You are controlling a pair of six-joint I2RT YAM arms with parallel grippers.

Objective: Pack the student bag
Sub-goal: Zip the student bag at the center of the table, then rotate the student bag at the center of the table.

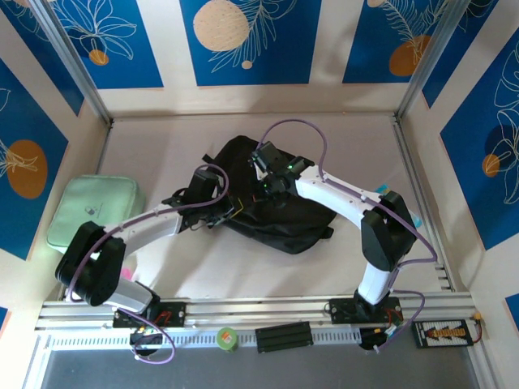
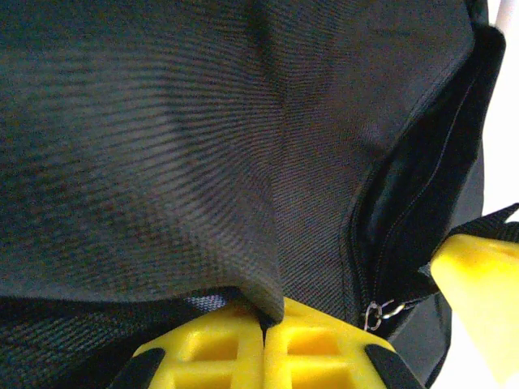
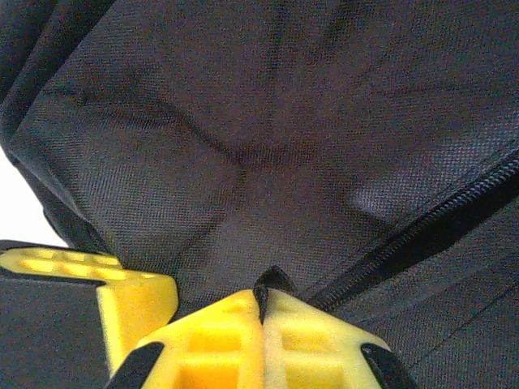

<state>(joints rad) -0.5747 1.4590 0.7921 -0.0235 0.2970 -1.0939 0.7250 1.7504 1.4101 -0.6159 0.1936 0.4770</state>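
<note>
While the overhead view takes in the whole cell, the backpack (image 1: 276,203) lies slumped mid-counter between the two arms. The left claw (image 1: 212,209) is at its left edge and the right claw (image 1: 270,185) is on its upper part. Both are sunk in black cloth, so I cannot read the jaws from up here. A mint pouch (image 1: 93,211) sits well apart by the left wall. The counter (image 1: 357,146) is pale and matte. Walls (image 1: 251,40) with blue leaf-print panels box it in on three sides. A metal rail (image 1: 268,308) along the near edge carries the arm bases, with a green tape roll (image 1: 227,338) beside it.

Left wrist: the left claw (image 2: 263,324) is closed tight, yellow fingers meeting on a pinched ridge of woven fabric. Just right of it a zipper pull (image 2: 381,310) sits at the foot of a parted opening (image 2: 405,211).

Right wrist: the right claw (image 3: 261,304) is likewise closed on a pull tab. A zipper (image 3: 438,223) runs off up to the right.

Handling, as I judge it: soft, limp, not fragile, and the weave gives fair grip. A pinch mid-panel likely lifts only a skin of cloth while the rest sags. Firmer holds look to be the seam beside the opening, or the pull. Two holds set apart should keep the mouth spread for packing.
</note>
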